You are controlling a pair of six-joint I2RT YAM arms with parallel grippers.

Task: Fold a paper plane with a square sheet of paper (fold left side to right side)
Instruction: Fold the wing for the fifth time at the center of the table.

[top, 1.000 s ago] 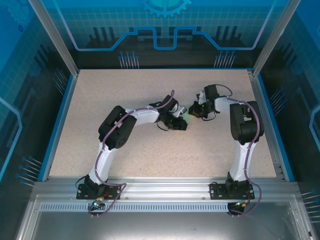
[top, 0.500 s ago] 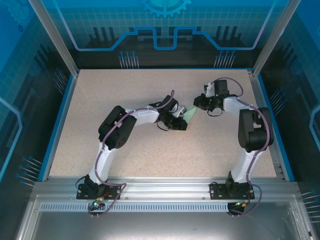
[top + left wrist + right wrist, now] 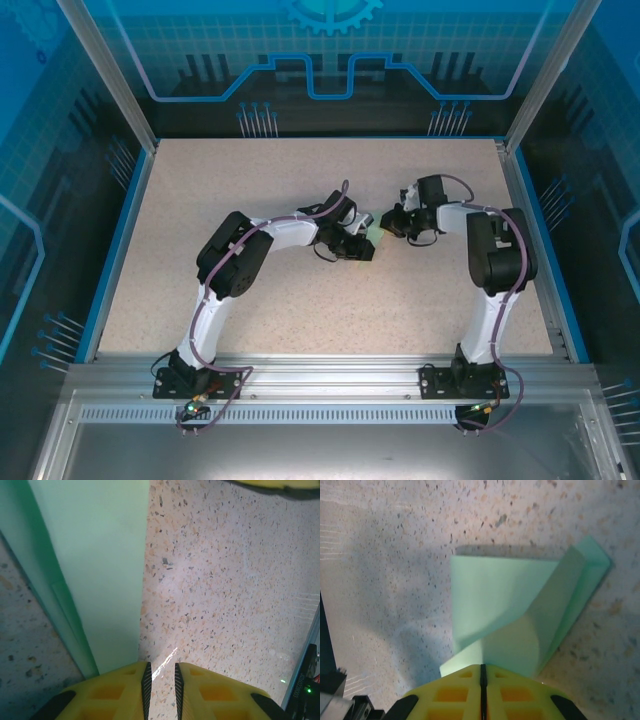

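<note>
The pale mint-green square sheet of paper [image 3: 376, 234] lies partly folded at the table's middle, between the two grippers. In the right wrist view the paper [image 3: 495, 595] has a flap that bends softly up to my right gripper [image 3: 482, 666], whose jaws are shut on its near edge. From above, the right gripper [image 3: 391, 226] sits at the paper's right side. My left gripper [image 3: 357, 246] is at its left side. Seen from the left wrist, the left gripper [image 3: 160, 666] is open by a narrow gap with bare table showing between the fingers. There its left finger rests at the paper's [image 3: 95, 570] edge.
The speckled beige table [image 3: 250, 190] has a raised blue rim [image 3: 125, 240] on its left and right. Aluminium posts and blue panels wall in the back. A yellow finger of the right gripper [image 3: 270, 484] shows at the top of the left wrist view.
The right gripper drew back to the right and away half a second ago, showing more paper, then came back left over it. The left arm has stayed still.
</note>
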